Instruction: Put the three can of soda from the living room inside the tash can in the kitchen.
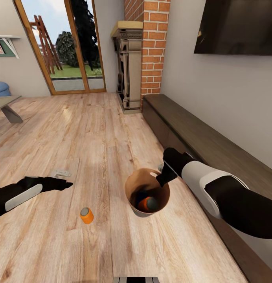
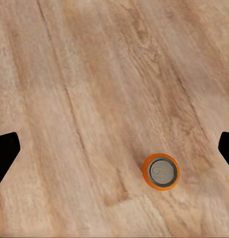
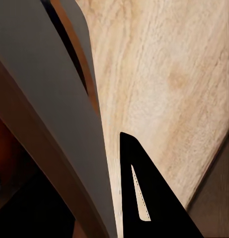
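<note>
Two cans (image 1: 146, 202) inside bin (image 1: 133, 188)

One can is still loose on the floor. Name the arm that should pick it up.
Left. Its end effector is open above the floor, with the orange can standing upright between its fingertips in the left wrist view. The right end effector is clamped on the bin's rim.
</note>
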You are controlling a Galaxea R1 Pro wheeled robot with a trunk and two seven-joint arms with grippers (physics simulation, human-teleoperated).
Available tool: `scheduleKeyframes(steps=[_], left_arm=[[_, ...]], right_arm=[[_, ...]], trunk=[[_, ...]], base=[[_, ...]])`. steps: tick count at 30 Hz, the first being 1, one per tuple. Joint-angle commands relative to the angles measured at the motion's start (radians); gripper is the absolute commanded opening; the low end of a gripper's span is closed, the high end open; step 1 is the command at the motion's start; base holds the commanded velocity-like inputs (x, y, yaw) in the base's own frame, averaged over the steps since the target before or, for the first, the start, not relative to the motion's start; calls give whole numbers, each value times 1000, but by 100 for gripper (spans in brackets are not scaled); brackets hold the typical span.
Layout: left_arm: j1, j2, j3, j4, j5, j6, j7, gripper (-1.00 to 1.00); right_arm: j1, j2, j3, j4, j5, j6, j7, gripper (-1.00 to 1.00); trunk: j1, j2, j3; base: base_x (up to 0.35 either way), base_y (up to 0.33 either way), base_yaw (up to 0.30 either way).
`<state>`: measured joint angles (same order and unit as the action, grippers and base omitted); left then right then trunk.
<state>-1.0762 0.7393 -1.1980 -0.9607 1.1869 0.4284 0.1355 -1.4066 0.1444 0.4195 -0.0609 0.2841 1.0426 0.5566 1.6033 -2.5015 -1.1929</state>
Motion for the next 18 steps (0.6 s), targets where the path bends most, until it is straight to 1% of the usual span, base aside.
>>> scheduleKeyframes(steps=[1,4,5,6,8,9,10,11,13,14,15,18], left_arm=[[5,-3,0,5,0,-8,7,100],[26,-9,0,16,0,-31,27,100],[32,-11,0,15,-1,-37,44,100],[34,-13,0,13,-1,-39,73,100],[38,-20,0,11,-2,-41,116,100],[44,-32,0,5,-2,-41,166,100],[47,-40,0,-1,-2,-40,193,100],[51,-56,0,-18,-2,-37,244,100],[53,-69,0,-40,-1,-35,286,100],[55,-78,0,-65,2,-32,315,100],[56,-84,0,-89,14,-30,335,100],[59,-89,0,-113,54,-29,356,100]], right_arm=[[1,-2,-21,0,-23,5,-2,-100],[5,-11,-22,0,-23,5,-7,-100],[8,-29,-29,-1,-23,5,-8,-100],[14,-42,-40,-1,-23,5,-8,-100],[21,-53,-52,-2,-23,5,-8,-100],[27,-64,-60,-2,-23,5,-9,-100],[30,-69,-63,-3,-22,5,-9,-100],[33,-78,-68,-3,-22,5,-9,-100],[35,-84,-71,-3,-22,5,-9,-100],[36,-87,-73,-3,-22,5,-9,-100],[37,-90,-74,-5,-22,5,-9,-100],[40,-92,-75,-15,-22,5,-9,-100]], trunk=[[0,0,0],[0,0,0],[0,0,0],[0,0,0],[0,0,0],[0,0,0],[0,0,0],[0,0,0],[0,0,0],[0,0,0],[0,0,0],[0,0,0]], base=[[0,0,0],[0,0,0],[0,0,0],[0,0,0],[0,0,0],[0,0,0],[0,0,0],[0,0,0],[3,0,0],[45,0,0],[123,0,0],[193,0,0]])
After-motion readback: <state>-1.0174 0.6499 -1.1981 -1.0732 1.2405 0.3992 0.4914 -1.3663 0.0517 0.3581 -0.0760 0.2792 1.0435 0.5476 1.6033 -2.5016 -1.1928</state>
